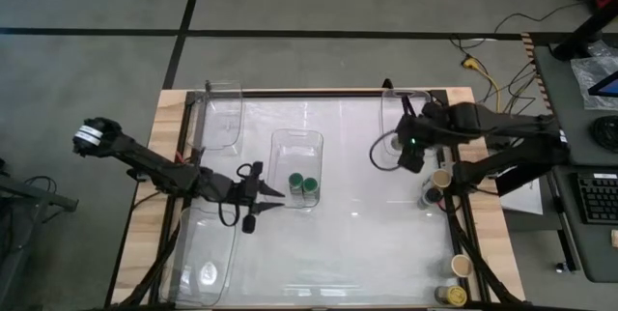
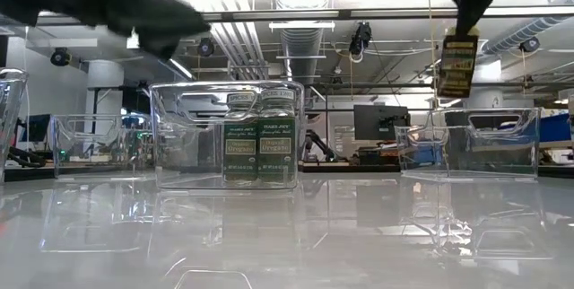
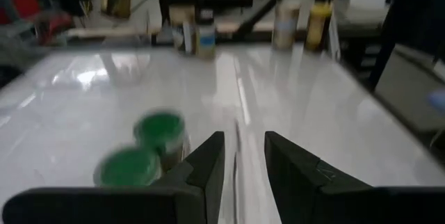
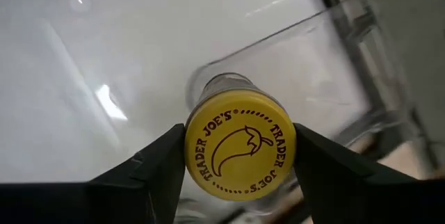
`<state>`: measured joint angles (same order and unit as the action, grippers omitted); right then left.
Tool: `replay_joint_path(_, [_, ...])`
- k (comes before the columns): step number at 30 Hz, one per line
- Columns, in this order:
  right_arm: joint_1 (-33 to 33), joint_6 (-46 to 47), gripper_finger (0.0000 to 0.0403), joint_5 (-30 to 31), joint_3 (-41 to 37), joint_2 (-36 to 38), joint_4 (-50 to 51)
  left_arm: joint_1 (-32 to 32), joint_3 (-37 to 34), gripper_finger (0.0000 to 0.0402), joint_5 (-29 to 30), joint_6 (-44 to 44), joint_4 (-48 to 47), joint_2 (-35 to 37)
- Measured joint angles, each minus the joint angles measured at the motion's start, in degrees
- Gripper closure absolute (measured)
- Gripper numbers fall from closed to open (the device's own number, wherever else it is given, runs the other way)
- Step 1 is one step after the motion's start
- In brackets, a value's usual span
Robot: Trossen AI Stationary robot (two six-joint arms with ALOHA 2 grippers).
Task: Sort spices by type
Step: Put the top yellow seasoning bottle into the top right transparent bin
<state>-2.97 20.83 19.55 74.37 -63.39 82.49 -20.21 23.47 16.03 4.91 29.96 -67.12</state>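
Left gripper parted (slightly) — right gripper clamped, arm raised.

Glossy white table, wooden edge; clear plastic bins; smooth yellow lid.

1. High view – hangs overhead, looking straight down on the whole counter.
2. Low view – sits at counter height, facing level across into the room.
3. Left wrist view skims the counter, close to the green-lidded jars, shared with both wider views.
4. Right wrist view looks down, very near.
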Motion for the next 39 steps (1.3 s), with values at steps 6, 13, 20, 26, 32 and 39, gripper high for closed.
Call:
replay_joint_path(6, [-9.89, -18.24, 0.0174, -2.94, -0.06, -0.61, -1.77, 0.00, 6.64, 0.0313, -0.07, -1.39, -3.78, 0.61])
replay_joint_path(13, [-23.13, -33.51, 0.0177, -12.27, -1.73, -1.23, -4.24, -0.02, 14.23, 0.0313, -0.33, -1.48, -12.11, 0.53])
replay_joint_path(20, [-32.05, -43.91, 0.0177, -24.11, -8.32, -2.76, -12.15, 0.09, 23.55, 0.0313, -9.18, -4.62, -24.78, 2.18])
replay_joint_path(26, [-34.81, -49.02, 0.0173, -24.16, -10.55, -5.68, -13.45, 2.68, 32.86, 0.0313, -9.07, -4.25, -41.42, 3.46])
replay_joint_path(32, [-34.96, -51.25, 0.0177, -25.46, -12.71, -7.59, -16.35, 5.97, 34.93, 0.0313, -9.22, -8.85, -46.45, 3.78])
replay_joint_path(39, [-34.94, -54.53, 0.0174, -26.01, -15.56, -7.71, -17.85, 11.73, 33.09, 0.0313, -9.10, -9.74, -48.02, 5.17])
